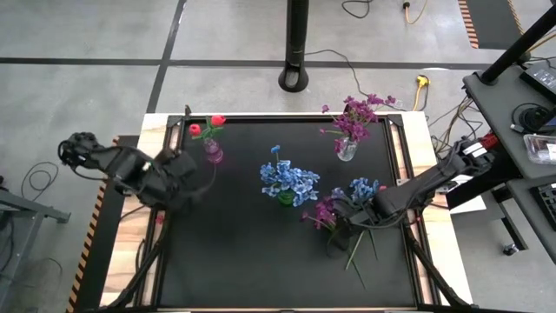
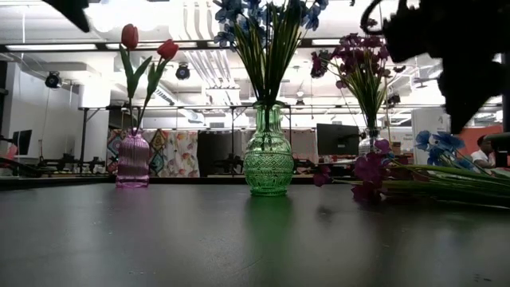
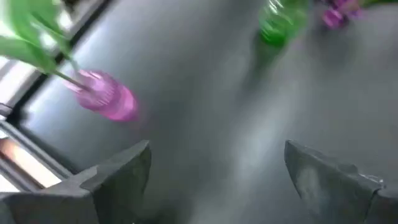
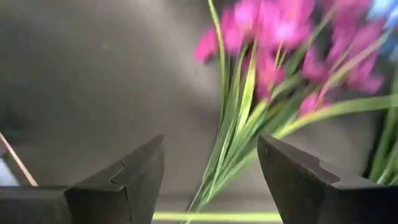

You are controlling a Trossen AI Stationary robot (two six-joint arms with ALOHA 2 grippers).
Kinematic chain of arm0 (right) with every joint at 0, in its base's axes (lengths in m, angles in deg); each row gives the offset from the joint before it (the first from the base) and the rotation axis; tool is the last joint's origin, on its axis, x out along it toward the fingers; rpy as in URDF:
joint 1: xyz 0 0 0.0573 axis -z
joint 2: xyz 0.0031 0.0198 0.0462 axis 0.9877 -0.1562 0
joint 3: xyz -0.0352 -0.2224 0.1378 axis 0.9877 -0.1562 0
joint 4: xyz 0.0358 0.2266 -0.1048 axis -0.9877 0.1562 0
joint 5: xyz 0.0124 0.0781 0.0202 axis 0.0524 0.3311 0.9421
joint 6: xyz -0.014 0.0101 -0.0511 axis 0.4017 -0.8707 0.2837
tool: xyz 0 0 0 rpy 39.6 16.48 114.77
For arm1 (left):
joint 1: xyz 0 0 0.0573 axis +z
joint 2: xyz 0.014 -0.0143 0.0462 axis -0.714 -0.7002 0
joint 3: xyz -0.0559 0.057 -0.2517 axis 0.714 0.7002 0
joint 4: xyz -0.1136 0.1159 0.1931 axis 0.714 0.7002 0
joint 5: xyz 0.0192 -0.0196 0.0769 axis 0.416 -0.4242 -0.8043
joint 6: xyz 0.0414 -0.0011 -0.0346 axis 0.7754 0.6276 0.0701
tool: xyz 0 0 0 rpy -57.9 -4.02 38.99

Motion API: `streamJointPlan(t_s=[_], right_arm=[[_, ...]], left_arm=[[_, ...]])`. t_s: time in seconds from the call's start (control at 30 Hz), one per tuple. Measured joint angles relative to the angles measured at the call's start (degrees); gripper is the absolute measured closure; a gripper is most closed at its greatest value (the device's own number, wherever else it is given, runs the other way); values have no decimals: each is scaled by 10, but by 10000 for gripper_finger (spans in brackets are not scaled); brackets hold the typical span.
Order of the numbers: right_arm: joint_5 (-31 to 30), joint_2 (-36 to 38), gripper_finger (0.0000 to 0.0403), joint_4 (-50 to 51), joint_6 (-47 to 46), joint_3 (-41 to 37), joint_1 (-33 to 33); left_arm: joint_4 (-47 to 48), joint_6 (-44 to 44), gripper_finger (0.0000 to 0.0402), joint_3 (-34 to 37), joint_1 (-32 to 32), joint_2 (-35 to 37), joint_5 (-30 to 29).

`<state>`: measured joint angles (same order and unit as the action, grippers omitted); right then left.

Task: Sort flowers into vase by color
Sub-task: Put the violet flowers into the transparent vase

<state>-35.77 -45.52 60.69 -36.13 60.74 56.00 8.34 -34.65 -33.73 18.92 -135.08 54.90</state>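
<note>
Here the right gripper point(image 1: 347, 219) hangs over the loose flowers point(image 1: 334, 211) lying on the black table point(image 1: 252, 261) near its right edge, a purple spray and a blue bloom with green stems fanned out; its fingers point(image 4: 124, 180) stand apart with stems between them, not clamped. The left gripper point(image 1: 193, 184) sits just beside the pink vase point(image 1: 213, 154) holding red tulips point(image 1: 217, 121), its fingers spread wide on nothing. A green vase point(image 1: 285, 196) at mid-table holds blue blooms point(image 1: 287, 178); a clear vase point(image 1: 346, 149) farther back holds purple sprays point(image 1: 358, 113).
</note>
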Motion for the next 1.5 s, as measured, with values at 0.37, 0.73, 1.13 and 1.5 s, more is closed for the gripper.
streamJointPlan(t_s=[0.37, 0.73, 1.13, 1.5], right_arm=[[117, -41, 158, 43, -76, 0, -26], [84, -41, 158, 251, -107, 0, -38], [-20, -40, 158, 237, -47, -1, 10], [91, -40, 158, 176, 101, -2, -11]], left_arm=[[19, -217, 54, 6, -191, -56, 15], [-59, -253, 54, 27, -253, -174, 35], [-52, -239, 54, 26, -231, -240, 28], [-51, -241, 54, 26, -228, -241, 3]])
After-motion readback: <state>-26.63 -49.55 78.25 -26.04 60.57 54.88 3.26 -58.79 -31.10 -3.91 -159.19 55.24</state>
